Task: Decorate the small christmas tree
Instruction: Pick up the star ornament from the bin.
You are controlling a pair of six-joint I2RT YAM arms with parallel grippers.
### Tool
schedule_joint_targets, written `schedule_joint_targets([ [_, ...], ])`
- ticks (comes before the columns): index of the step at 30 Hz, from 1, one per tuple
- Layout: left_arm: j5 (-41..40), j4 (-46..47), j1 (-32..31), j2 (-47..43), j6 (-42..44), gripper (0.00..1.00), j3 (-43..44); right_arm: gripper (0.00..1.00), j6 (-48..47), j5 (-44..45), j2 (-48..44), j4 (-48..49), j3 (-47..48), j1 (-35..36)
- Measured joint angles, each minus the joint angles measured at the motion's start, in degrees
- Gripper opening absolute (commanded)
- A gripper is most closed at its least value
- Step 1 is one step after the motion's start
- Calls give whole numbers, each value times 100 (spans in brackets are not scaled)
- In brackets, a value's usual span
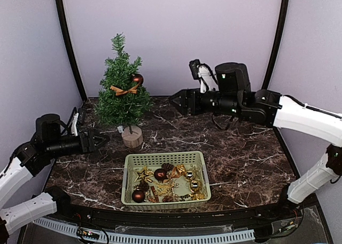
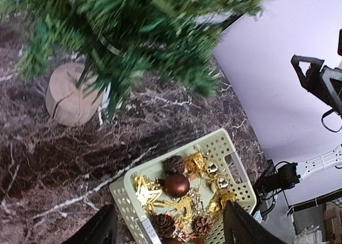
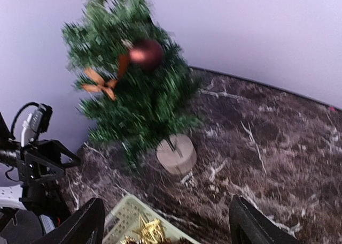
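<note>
While the left jaws and the right jaws stood wide and empty and the small christmas tree [image 1: 122, 94] stood just behind the basket [image 1: 163, 156], it seemed best to dip slowly into the basket and pinch just one ornament [image 1: 160, 174].

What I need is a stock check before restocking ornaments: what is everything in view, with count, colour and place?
small bristly christmas tree on a round wooden stump: one, green, back left
shiny ball ornament: one, dark brown, upper tree
ribbon bow: one, orange-gold, mid tree
perforated plastic basket: one, pale green, front centre
loose ball ornaments: two, dark brown, in basket
pine cones: at least three, brown, in basket
glittery trinkets: several, gold, in basket
marble table: one, dark brown
left gripper: open, empty, beside stump
right gripper: open, empty, right of tree
</note>
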Motion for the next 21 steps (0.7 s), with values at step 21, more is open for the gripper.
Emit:
schedule_joint_targets([
  [21, 20, 1244, -1521, 1185, -1609, 54, -1513, 43, 516, -686, 1858, -688, -382, 949],
])
